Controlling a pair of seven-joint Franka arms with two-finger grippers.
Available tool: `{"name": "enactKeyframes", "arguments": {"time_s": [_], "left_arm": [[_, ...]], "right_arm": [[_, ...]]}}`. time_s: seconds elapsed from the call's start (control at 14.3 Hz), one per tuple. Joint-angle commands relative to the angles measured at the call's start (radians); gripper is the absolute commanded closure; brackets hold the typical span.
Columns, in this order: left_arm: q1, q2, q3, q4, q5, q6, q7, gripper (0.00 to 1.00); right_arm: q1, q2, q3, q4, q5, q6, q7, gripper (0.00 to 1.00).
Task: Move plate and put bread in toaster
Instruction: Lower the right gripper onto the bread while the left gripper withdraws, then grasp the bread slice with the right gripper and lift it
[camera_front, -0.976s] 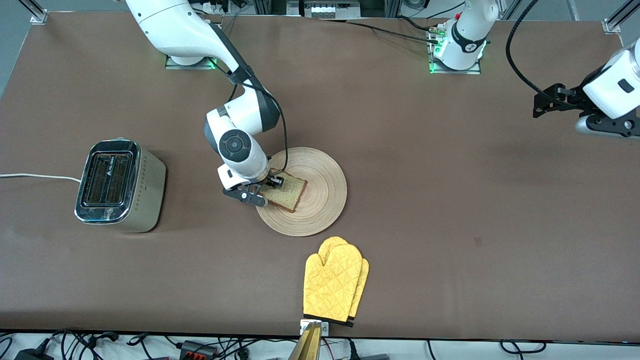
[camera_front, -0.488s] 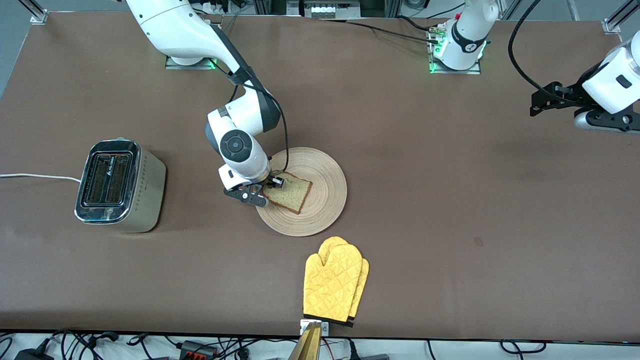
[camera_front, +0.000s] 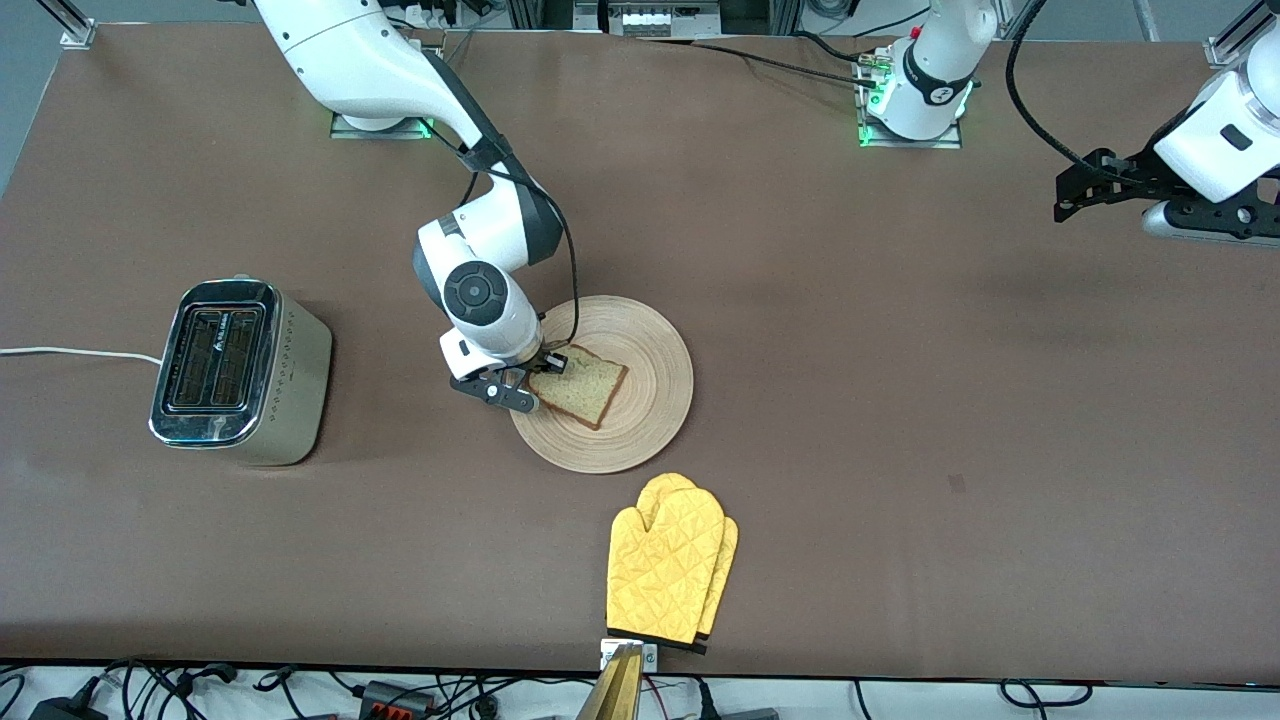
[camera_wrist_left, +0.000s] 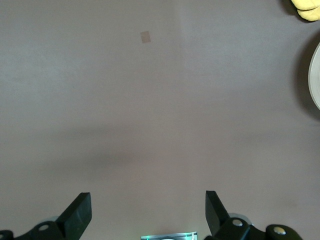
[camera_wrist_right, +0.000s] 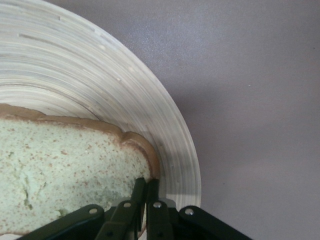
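You are seeing a pale ringed-grain plate (camera_front: 640, 340), light brown bread (camera_front: 585, 386) with darker crust, a cream dotted toaster (camera_front: 240, 372), quilted yellow mitts (camera_front: 668, 568), and a brown table (camera_front: 900, 420).

Table (camera_front: 900, 350): brown matte cover lying flat, running edge to edge.
Frame posts (camera_front: 70, 20): aluminium, standing at the corners by the robots' bases.
Cables (camera_front: 400, 692): trailing along the pale floor strip at the camera-side edge.
Light: falling evenly; shadows showing soft.
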Motion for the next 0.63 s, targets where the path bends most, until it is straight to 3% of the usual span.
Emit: {"name": "enactKeyframes", "arguments": {"time_s": [0.0,0.42,0.56], "left_arm": [[-0.004,-0.028,0.003,-0.033,-0.01,0.011,-0.007,0.0],[-0.006,-0.026,0.0,-0.026,-0.011,0.01,-0.007,0.0],[-0.006,-0.026,0.0,-0.026,-0.011,0.01,-0.007,0.0]], "right_arm": [[0.007,0.024,0.001,0.004,0.001,0.012,-0.005,1.0],[0.012,0.009,-0.001,0.046,-0.007,-0.008,-0.043,1.0],[0.01,-0.009,-0.001,0.085,-0.049,-0.094,-0.075,1.0]]}}
